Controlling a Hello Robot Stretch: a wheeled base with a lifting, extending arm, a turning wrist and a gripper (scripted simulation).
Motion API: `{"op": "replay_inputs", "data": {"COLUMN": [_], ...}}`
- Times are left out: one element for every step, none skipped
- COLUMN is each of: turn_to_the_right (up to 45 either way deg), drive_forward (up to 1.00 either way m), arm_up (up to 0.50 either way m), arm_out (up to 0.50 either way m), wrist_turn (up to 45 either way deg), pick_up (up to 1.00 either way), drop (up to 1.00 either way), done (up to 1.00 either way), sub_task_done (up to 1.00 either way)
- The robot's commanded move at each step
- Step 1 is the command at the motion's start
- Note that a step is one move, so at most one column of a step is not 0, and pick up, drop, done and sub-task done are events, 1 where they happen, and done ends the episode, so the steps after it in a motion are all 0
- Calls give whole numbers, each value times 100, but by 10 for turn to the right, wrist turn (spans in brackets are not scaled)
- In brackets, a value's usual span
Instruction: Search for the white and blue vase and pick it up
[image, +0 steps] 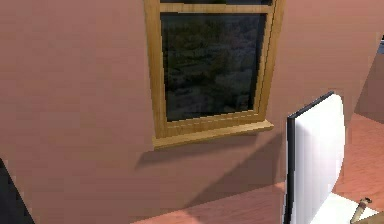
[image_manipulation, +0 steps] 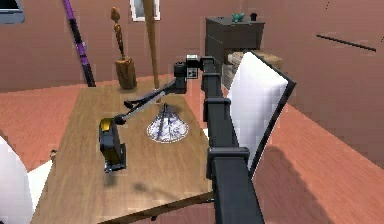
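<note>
A low round thing with a white and blue pattern (image_manipulation: 167, 128) lies on the wooden table (image_manipulation: 90, 110), near its middle in the arm side view. The dark arm (image_manipulation: 222, 140) rises from the bottom edge past the table's right side. My wrist (image_manipulation: 181, 72) is at its far end, by the two white squares, and my gripper's thin fingers reach from it to the left, over the table. I cannot tell whether the gripper holds anything.
My gripper's thin dark fingers reach to a yellow and black thing above the table. White chairs (image_manipulation: 257, 100) (image_manipulation: 14, 192) (image: 315, 165) flank it. Beyond it are a wooden statue (image_manipulation: 120, 50), a purple stick (image_manipulation: 78, 42) and a dark cabinet (image_manipulation: 236, 35). Ahead is a pink wall with a window (image: 213, 65).
</note>
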Motion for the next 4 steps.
{"op": "replay_inputs", "data": {"turn_to_the_right": [0,0,0,0], "drive_forward": [0,0,0,0], "arm_up": [0,0,-30,0], "arm_out": [0,0,0,0], "wrist_turn": [450,150,0,0], "pick_up": [0,0,0,100], "drop": [0,0,0,0], "done": [0,0,0,0], "sub_task_done": [0,0,0,0]}}
